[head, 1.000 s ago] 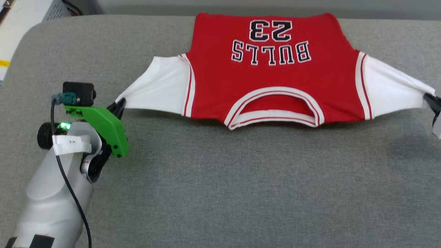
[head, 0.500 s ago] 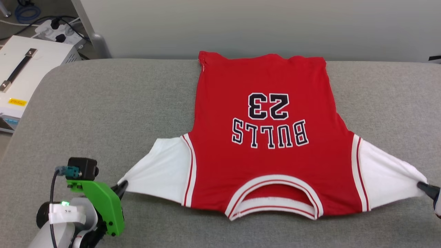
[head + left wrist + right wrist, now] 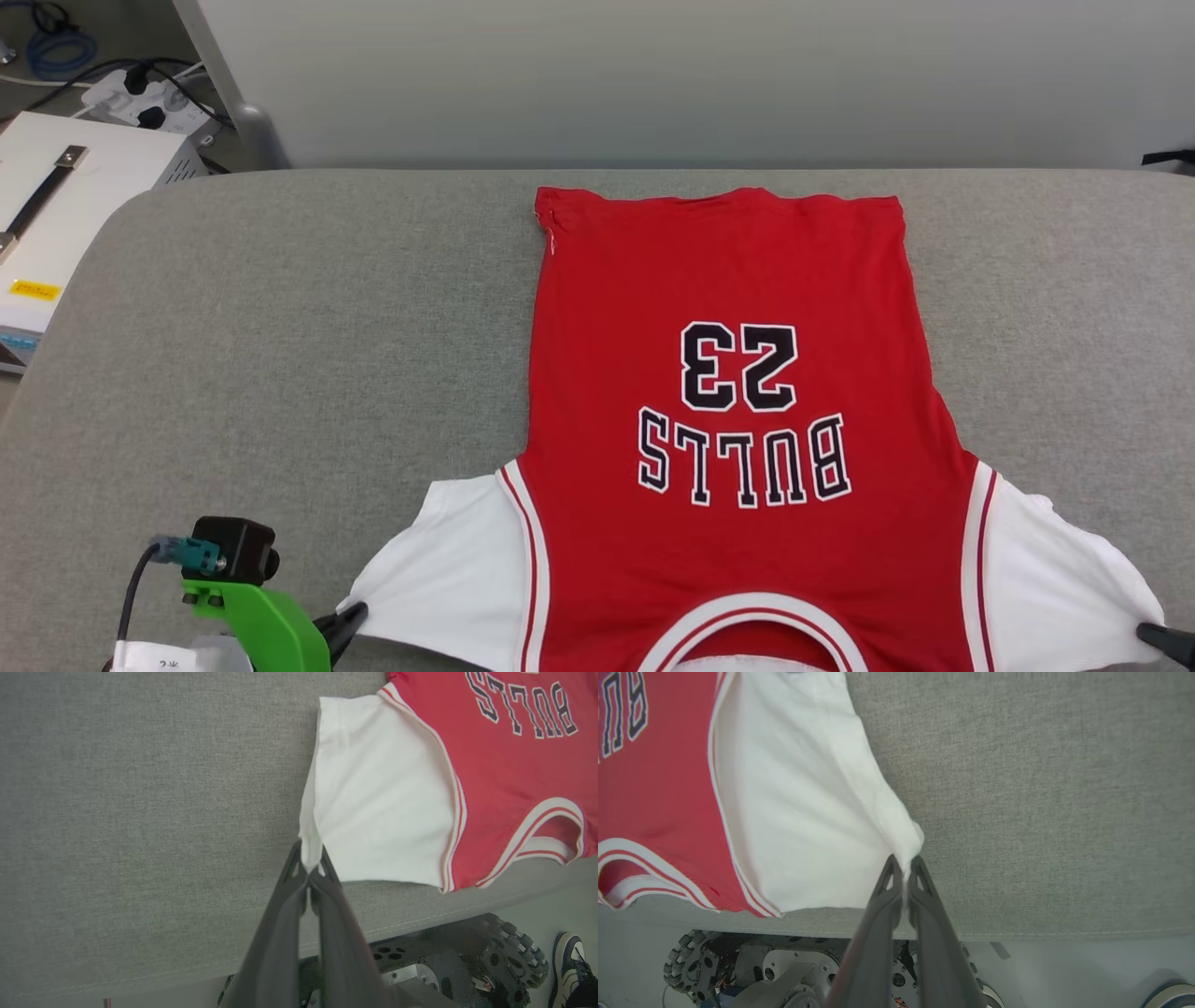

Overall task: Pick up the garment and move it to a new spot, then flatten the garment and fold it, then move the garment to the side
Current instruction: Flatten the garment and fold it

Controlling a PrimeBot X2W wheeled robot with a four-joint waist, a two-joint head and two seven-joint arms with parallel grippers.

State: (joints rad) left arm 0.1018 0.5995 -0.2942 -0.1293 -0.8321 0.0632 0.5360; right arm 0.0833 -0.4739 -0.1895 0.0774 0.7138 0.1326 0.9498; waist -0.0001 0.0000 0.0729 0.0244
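The jersey [image 3: 728, 392] lies flat on the padded table [image 3: 280, 355], hem toward 12 o'clock, collar at the near edge at 6. The left gripper [image 3: 350, 618] pinches its sleeve tip at 7 o'clock, the right gripper [image 3: 1153, 637] the other at 5. Off the table at 10 o'clock sits a handled case [image 3: 75, 196], a power strip [image 3: 154, 103] behind it.

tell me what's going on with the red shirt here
The robot has the garment by both sleeves. Its left gripper is shut on the tip of one white sleeve, and its right gripper is shut on the tip of the other sleeve. The garment lies spread out on the grey padded table, stretched between the two grippers, with its collar at the table's near edge.
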